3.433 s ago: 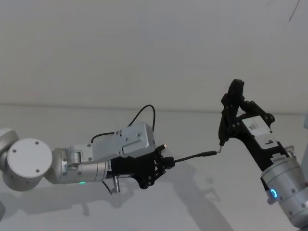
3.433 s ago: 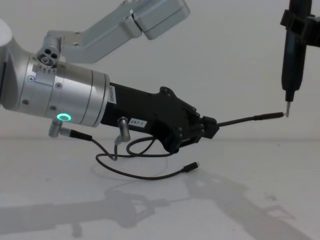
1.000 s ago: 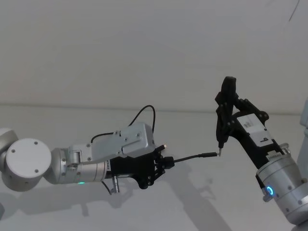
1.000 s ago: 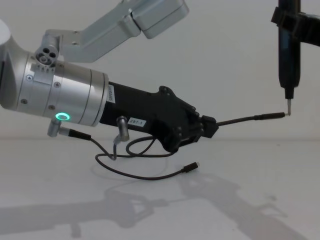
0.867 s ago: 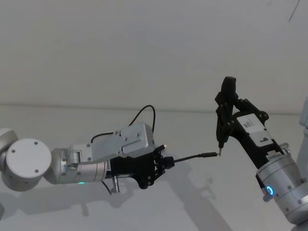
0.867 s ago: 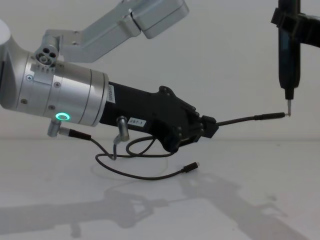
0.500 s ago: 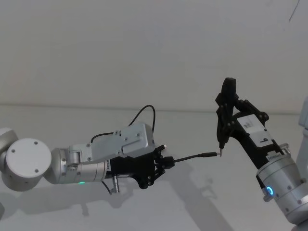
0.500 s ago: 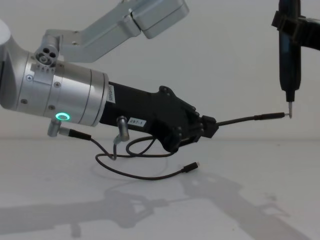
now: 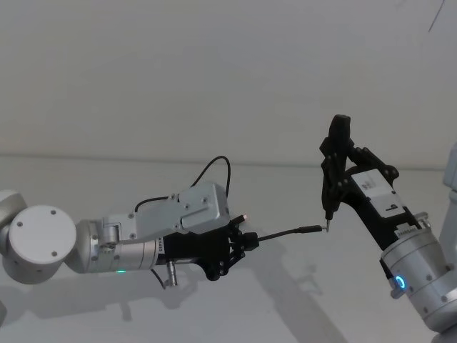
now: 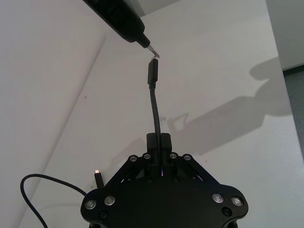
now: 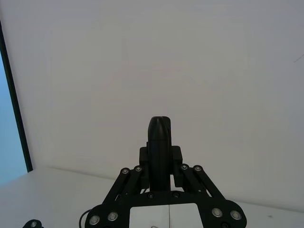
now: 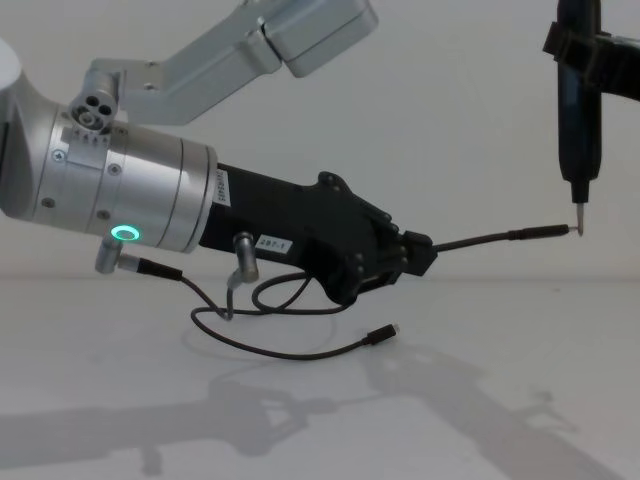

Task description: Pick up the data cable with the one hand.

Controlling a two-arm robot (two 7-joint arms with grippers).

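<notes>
— What is the left arm [image 12: 120, 190] made of?
— A thick silver cylinder with a green ring light [image 12: 126, 235], then a black plastic left gripper [image 12: 420, 253] with small round screws and a white label [image 12: 272, 243].
— And the right one?
— The right gripper [image 9: 327, 214] is black too, with a white label; beside that label, its silver cylinder carries a blue ring light [image 9: 397, 284].

data cable [image 12: 300, 345] held — in left gripper [image 12: 415, 255]
</notes>
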